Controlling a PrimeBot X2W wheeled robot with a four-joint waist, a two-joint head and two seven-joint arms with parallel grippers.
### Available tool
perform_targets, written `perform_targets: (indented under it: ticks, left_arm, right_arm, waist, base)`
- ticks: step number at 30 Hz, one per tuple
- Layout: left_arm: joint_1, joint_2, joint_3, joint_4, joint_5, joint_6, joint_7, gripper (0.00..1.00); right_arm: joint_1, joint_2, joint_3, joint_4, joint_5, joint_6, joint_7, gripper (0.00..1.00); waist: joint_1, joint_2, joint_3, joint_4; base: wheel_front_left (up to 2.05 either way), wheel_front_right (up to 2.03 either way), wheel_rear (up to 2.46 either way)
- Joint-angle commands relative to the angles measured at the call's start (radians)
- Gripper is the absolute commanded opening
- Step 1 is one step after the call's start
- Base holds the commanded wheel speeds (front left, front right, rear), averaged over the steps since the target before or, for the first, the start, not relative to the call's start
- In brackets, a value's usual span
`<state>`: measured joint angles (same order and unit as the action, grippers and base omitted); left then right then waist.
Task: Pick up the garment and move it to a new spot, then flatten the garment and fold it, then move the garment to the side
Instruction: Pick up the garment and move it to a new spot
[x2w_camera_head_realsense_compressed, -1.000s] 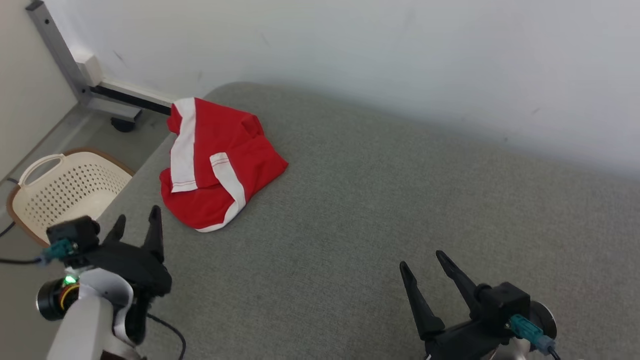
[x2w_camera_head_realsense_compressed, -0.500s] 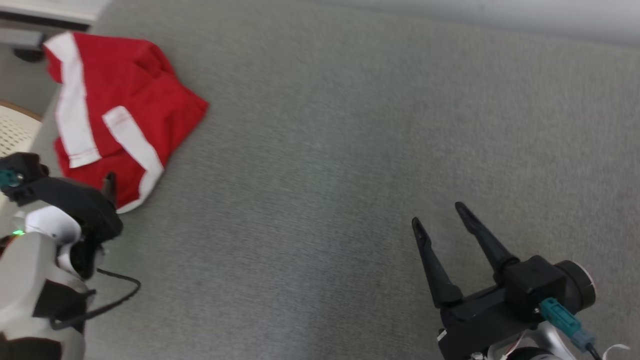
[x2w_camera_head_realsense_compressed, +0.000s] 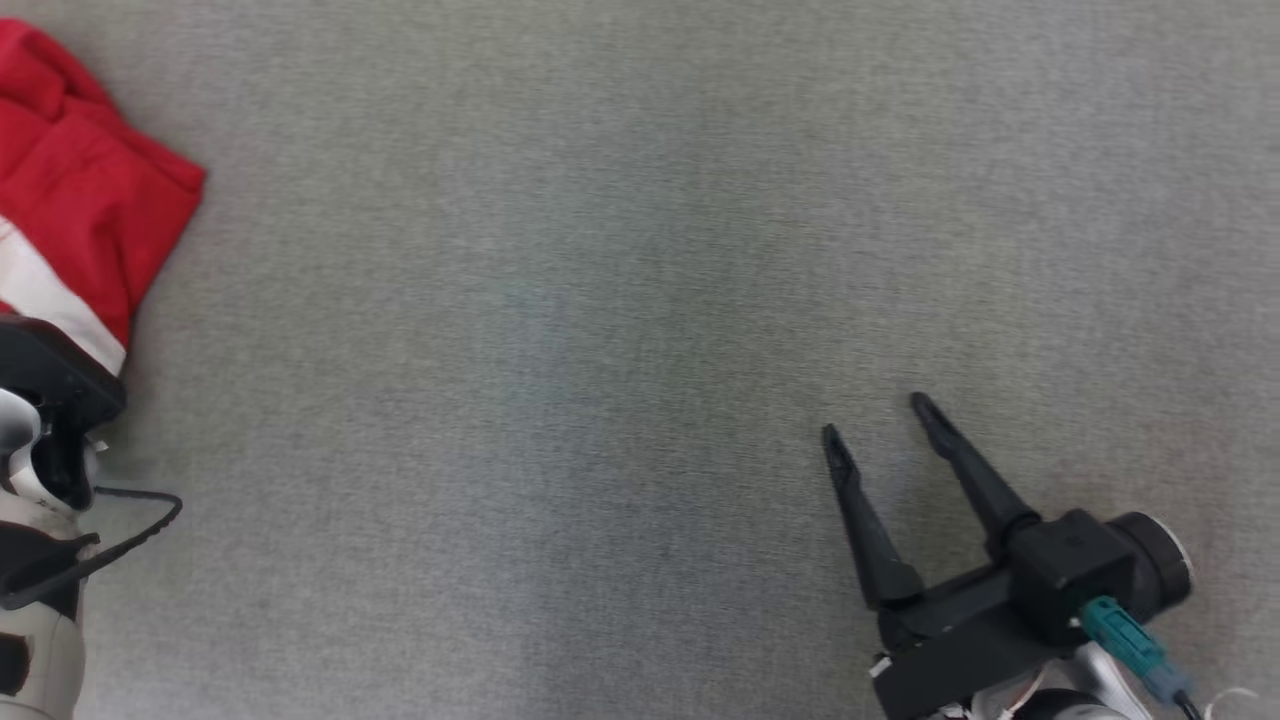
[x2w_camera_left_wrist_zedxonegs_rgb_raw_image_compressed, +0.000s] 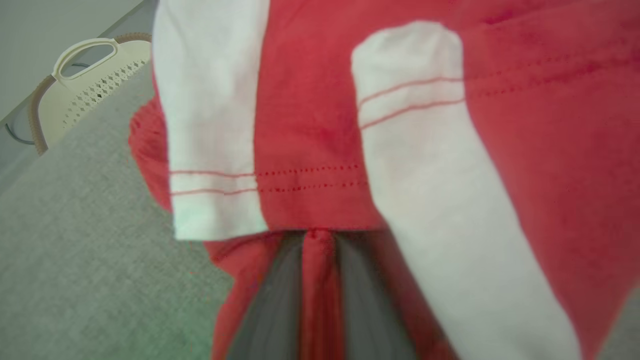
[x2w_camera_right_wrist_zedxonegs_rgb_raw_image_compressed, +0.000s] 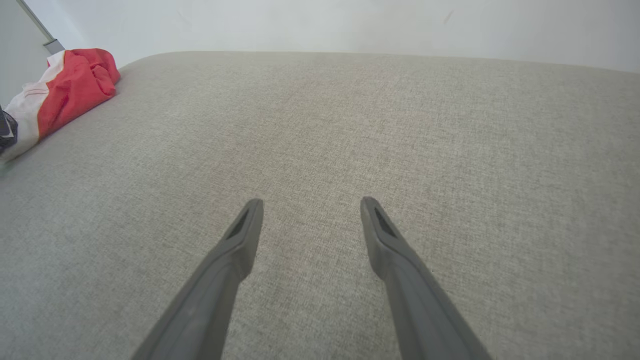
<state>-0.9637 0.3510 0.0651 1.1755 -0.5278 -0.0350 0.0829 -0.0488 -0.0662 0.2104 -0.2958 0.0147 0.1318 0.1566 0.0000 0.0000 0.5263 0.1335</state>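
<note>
The garment (x2w_camera_head_realsense_compressed: 90, 190), red with white bands, lies crumpled at the far left of the grey padded surface (x2w_camera_head_realsense_compressed: 600, 350). In the left wrist view the garment (x2w_camera_left_wrist_zedxonegs_rgb_raw_image_compressed: 310, 125) is very close, and my left gripper (x2w_camera_left_wrist_zedxonegs_rgb_raw_image_compressed: 318, 240) has its two dark fingers (x2w_camera_left_wrist_zedxonegs_rgb_raw_image_compressed: 280, 305) drawn together at the near hem, with a ridge of red cloth pinched between them. The black wrist of the left arm (x2w_camera_head_realsense_compressed: 50, 390) sits at the left edge of the head view. My right gripper (x2w_camera_head_realsense_compressed: 875, 418) rests open over bare surface at the lower right, far from the garment (x2w_camera_right_wrist_zedxonegs_rgb_raw_image_compressed: 75, 85), its fingertips (x2w_camera_right_wrist_zedxonegs_rgb_raw_image_compressed: 255, 205) wide apart.
A cream perforated basket (x2w_camera_left_wrist_zedxonegs_rgb_raw_image_compressed: 85, 75) with a handle stands on the floor beyond the surface's left edge. A pale wall (x2w_camera_right_wrist_zedxonegs_rgb_raw_image_compressed: 350, 25) runs behind the surface. Bare grey surface stretches between the garment and the right gripper.
The head camera has swung, so the garment now sits at the picture's left edge. My left gripper has reached the garment's near hem and drawn shut on a fold. The right gripper stays open.
</note>
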Motion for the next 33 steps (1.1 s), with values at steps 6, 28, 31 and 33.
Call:
perform_targets:
  ticks: [6, 28, 31, 33]
  left_arm:
    - [0.085, 0.011, -0.018, 0.057, 0.018, -0.022, -0.054, 0.0]
    - [0.215, -0.127, -0.215, -0.667, 0.04, -0.084, -0.205, 0.0]
    - [0.264, -0.16, -0.245, -0.833, 0.028, -0.071, -0.149, 0.0]
    - [0.299, -0.18, -0.272, -0.94, 0.024, -0.062, -0.112, 0.0]
  right_arm:
    - [-0.04, 0.009, 0.034, 0.075, 0.046, -0.002, -0.049, 1.0]
    - [-0.014, 0.016, -0.033, 0.346, 0.215, -0.002, -0.245, 1.0]
    - [-0.016, 0.016, -0.029, 0.341, 0.218, -0.002, -0.243, 1.0]
    - [-0.016, 0.016, -0.028, 0.34, 0.217, -0.002, -0.241, 1.0]
  waist:
    - [0.0, 0.0, -0.102, -0.027]
    - [0.0, 0.0, -0.547, -0.222]
    - [0.0, 0.0, -0.542, -0.272]
    - [0.0, 0.0, -0.535, -0.302]
  base:
    - [0.0, 0.0, 0.0]
    - [0.0, 0.0, 0.0]
    - [0.0, 0.0, 0.0]
    - [0.0, 0.0, 0.0]
